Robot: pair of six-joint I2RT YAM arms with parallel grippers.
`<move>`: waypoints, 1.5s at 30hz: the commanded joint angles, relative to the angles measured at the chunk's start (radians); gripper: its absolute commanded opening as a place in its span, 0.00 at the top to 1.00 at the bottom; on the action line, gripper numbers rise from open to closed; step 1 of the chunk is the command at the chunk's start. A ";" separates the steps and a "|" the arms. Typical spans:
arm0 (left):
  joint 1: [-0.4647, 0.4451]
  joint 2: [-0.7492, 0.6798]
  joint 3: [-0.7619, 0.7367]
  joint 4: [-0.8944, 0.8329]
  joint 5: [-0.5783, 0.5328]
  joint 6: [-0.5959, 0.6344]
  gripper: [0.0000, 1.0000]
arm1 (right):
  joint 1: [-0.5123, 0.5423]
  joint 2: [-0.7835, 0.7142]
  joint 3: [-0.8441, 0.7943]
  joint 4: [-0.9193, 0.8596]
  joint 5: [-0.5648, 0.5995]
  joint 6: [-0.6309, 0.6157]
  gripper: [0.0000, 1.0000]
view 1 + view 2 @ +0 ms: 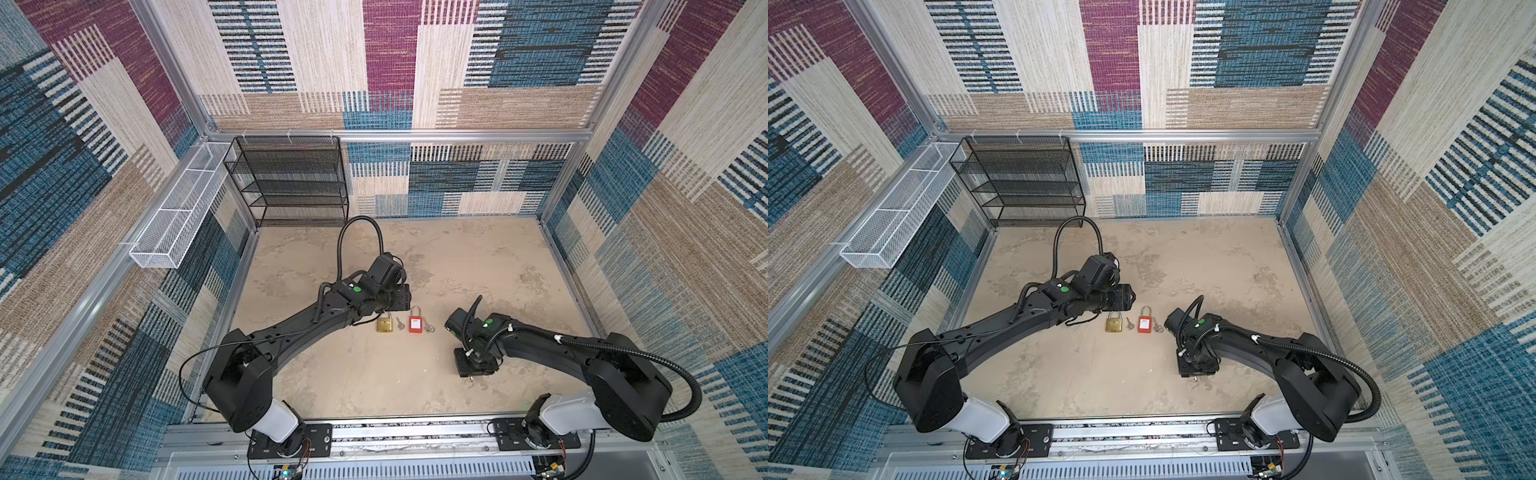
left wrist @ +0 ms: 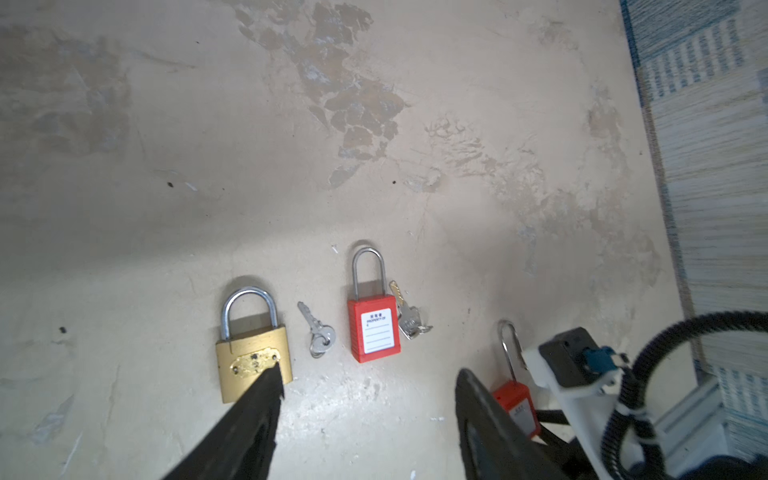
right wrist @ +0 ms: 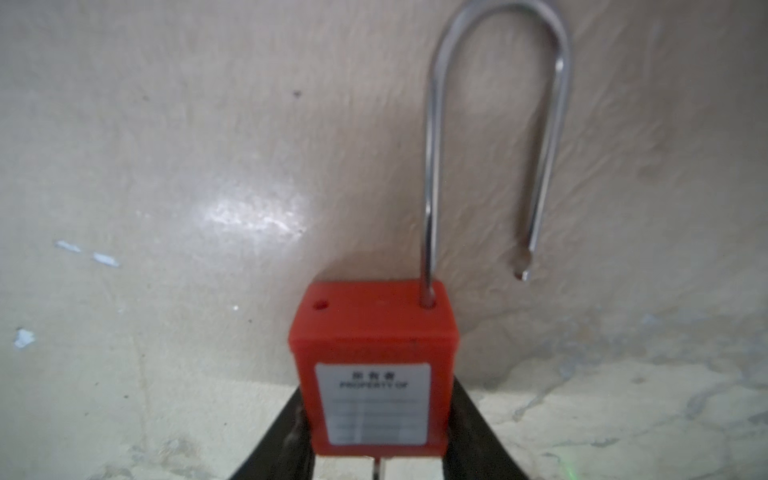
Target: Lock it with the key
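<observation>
Top views first: in both top views your left gripper (image 1: pixel 395 305) hangs close by a brass padlock with a steel shackle (image 1: pixel 385 323). That one lies flat on the mottled beige tabletop (image 1: pixel 478 257), in a row with a small silver key (image 1: pixel 400 324), a red plastic padlock with a short shackle (image 1: pixel 414 322) and a little bunch of silver keys (image 1: pixel 429 328). Your right gripper (image 1: pixel 473 373) points down at the table, off to the right and well apart from that row. Left wrist view: the left gripper's fingers (image 2: pixel 257 415) stand wide apart with nothing between them. You can also spot a red plastic padlock with a long steel shackle (image 2: pixel 516 409), partly hidden behind one finger. Right wrist view: the right gripper (image 3: pixel 378 399) is clamped on that long-shackle padlock's body, a finger (image 3: pixel 282 449) pressed against each side. Its steel shackle (image 3: pixel 432 166) is swung open, free end out of its hole. Something metal pokes out below the body, too blurry to call a key.
</observation>
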 commanded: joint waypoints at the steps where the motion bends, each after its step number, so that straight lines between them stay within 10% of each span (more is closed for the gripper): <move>1: 0.004 -0.013 -0.010 0.078 0.117 -0.066 0.33 | 0.001 -0.004 -0.008 0.025 0.001 -0.011 0.61; 22: 0.021 -0.027 -0.071 0.260 0.300 -0.173 0.34 | -0.001 -0.103 0.422 0.047 0.019 -0.292 0.62; 45: 0.027 -0.054 -0.089 0.272 0.362 -0.155 0.39 | 0.000 -0.030 0.466 0.164 -0.155 -0.282 0.60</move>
